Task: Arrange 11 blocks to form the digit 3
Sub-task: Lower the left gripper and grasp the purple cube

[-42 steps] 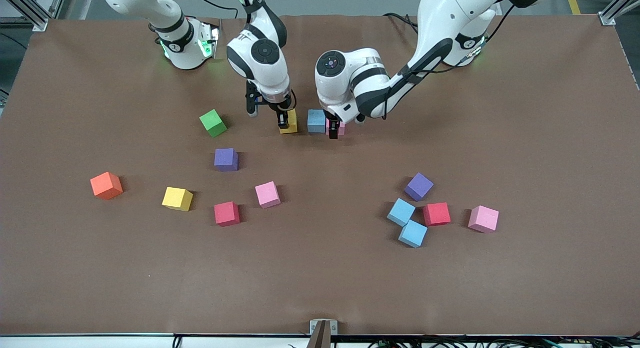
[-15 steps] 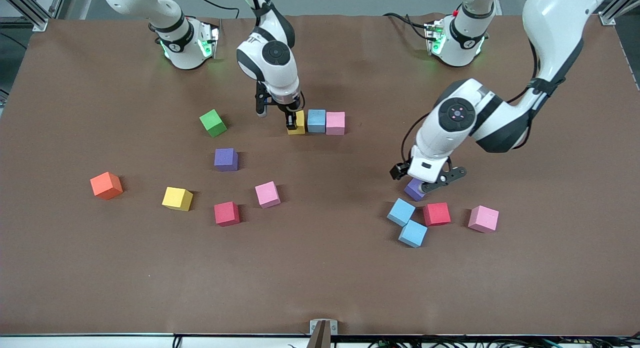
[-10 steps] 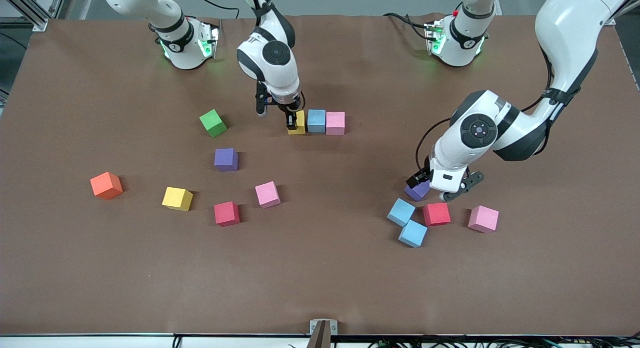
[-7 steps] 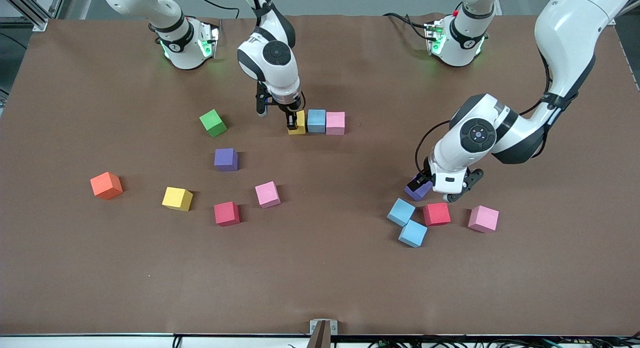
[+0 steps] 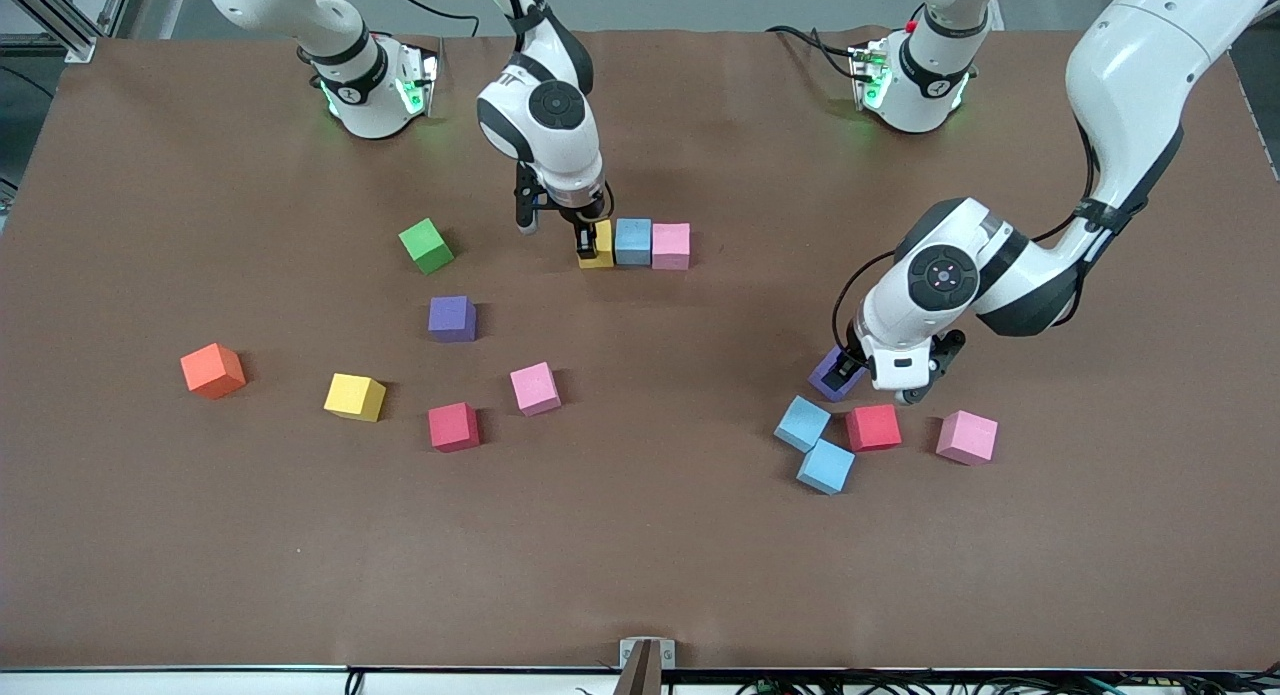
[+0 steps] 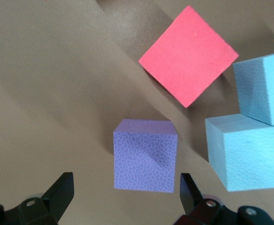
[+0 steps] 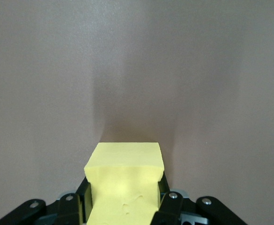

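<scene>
A yellow block [image 5: 599, 246] stands on the table in a row with a light blue block [image 5: 632, 241] and a pink block [image 5: 671, 246], all touching. My right gripper [image 5: 585, 237] is shut on the yellow block [image 7: 125, 180], which fills the gap between its fingers [image 7: 161, 197]. My left gripper [image 5: 878, 379] hangs open just over a purple block [image 5: 830, 377]. In the left wrist view that purple block [image 6: 146, 154] lies between and just ahead of the open left gripper [image 6: 125, 183], untouched. A red block [image 6: 188, 68] and two light blue blocks [image 6: 249, 152] lie beside it.
Loose near the purple block: two light blue [image 5: 802, 423], red [image 5: 873, 427], pink [image 5: 966, 436]. Toward the right arm's end lie purple [image 5: 452, 318], pink [image 5: 535, 388], red [image 5: 454, 426], yellow [image 5: 354, 397], a green cube [image 5: 426, 245] and an orange cube [image 5: 212, 370].
My left gripper let go of the pink block in the row, swung over to the purple block and turned its wrist there. The right gripper nudged the yellow block against the light blue one.
</scene>
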Controlling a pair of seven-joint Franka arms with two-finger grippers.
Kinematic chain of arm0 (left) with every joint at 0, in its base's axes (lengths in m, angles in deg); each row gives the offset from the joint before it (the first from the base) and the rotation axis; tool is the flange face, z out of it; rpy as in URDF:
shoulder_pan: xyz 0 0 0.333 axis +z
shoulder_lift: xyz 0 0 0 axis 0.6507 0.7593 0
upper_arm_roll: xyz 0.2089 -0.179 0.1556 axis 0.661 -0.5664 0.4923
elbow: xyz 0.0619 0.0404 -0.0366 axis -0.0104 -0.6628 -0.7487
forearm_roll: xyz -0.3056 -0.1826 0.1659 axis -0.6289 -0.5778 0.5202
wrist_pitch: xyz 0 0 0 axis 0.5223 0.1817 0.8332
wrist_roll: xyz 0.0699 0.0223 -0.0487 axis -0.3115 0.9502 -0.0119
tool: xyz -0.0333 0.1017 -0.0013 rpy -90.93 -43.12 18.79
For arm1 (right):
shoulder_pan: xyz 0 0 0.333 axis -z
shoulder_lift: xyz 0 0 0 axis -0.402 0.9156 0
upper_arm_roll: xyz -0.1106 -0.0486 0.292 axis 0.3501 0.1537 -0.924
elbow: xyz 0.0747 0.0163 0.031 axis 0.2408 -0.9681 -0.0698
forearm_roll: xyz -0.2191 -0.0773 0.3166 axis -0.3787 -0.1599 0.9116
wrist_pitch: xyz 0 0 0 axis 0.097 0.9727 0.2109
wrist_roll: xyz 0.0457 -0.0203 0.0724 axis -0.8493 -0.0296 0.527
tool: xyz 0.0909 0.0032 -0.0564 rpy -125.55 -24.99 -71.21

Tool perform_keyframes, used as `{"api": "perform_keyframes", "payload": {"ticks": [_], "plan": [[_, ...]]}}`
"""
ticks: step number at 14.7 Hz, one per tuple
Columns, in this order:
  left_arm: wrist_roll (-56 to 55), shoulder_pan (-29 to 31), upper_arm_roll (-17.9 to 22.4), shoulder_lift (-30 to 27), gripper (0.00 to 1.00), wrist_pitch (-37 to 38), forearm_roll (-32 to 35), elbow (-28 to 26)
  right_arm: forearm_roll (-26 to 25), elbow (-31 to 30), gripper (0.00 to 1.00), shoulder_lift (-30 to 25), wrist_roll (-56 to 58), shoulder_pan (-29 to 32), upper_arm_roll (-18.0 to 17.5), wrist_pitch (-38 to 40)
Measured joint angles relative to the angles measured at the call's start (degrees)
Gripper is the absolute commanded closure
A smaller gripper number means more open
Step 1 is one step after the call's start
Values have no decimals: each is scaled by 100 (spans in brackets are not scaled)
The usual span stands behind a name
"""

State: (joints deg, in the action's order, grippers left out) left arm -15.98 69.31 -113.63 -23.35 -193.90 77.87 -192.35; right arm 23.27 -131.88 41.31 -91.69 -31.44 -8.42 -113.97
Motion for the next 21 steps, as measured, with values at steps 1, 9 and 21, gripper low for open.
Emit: {"api": "perform_keyframes", "payload": {"ticks": [1, 9, 21], "plan": [[-44, 0, 1, 61, 0, -39, 117, -1, 0, 5, 97, 3, 0, -1, 0, 5], [-118, -15, 99, 376, 0, -315, 506, -4, 0, 16, 43, 8, -3, -2, 2, 21], [-119, -101, 210, 656, 8, -577, 839, -4, -5, 170, 0, 160, 243, -39, -2, 216]]}}
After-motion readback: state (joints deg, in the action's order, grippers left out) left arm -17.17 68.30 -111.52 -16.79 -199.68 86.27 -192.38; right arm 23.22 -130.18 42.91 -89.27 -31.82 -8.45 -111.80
